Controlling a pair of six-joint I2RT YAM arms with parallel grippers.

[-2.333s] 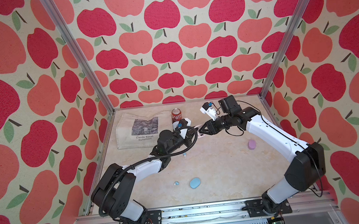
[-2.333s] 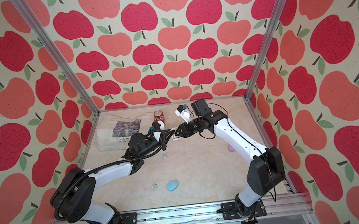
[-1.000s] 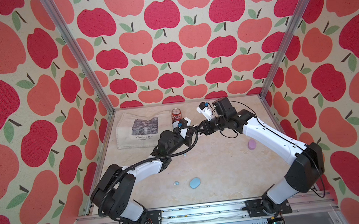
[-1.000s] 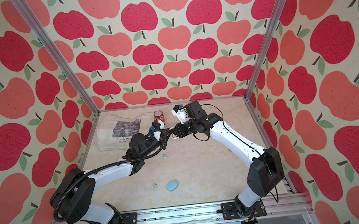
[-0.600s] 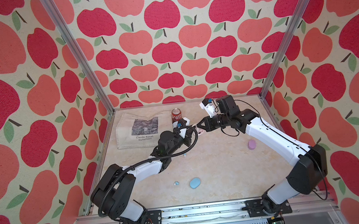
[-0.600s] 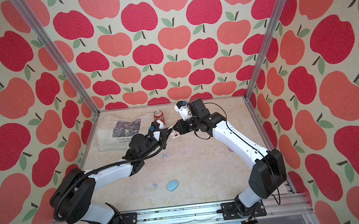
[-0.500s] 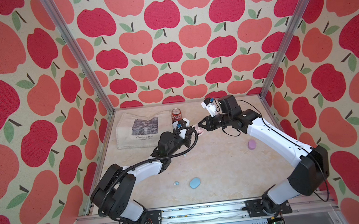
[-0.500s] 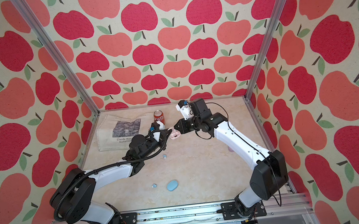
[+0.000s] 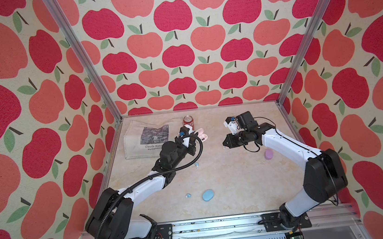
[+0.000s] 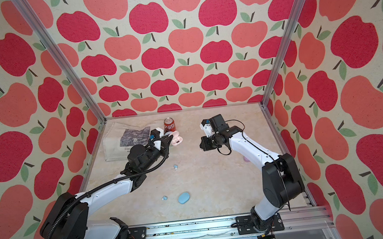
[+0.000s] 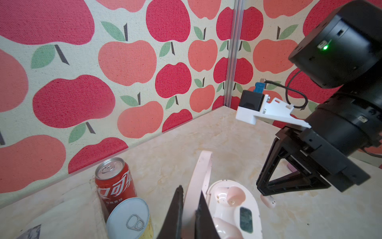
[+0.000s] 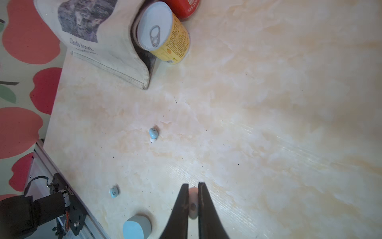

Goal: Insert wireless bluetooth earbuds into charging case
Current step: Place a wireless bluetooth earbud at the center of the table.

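The pink charging case (image 11: 233,204) is held open in the air, well above the table. My left gripper (image 11: 190,192) is shut on its raised lid (image 11: 199,171). One well (image 11: 234,195) of the case shows bare contact pins. My right gripper (image 12: 193,186) is shut on a pink earbud (image 12: 193,203) and hovers to the right of the case (image 9: 203,135), apart from it. The left wrist view shows that earbud (image 11: 267,200) under the right gripper (image 11: 262,190). Two light blue earbuds (image 9: 197,164) (image 9: 188,195) lie loose on the table.
A red can (image 9: 188,121) and a yellow can (image 12: 163,33) stand by a printed tote bag (image 9: 147,139) at the back left. A closed blue case (image 9: 208,194) lies near the front, and a purple case (image 9: 268,154) lies under the right arm.
My right gripper has drawn back to the right, away from the open pink case, now holding the pink earbud. The left arm has moved a little to the left, still holding the lid.
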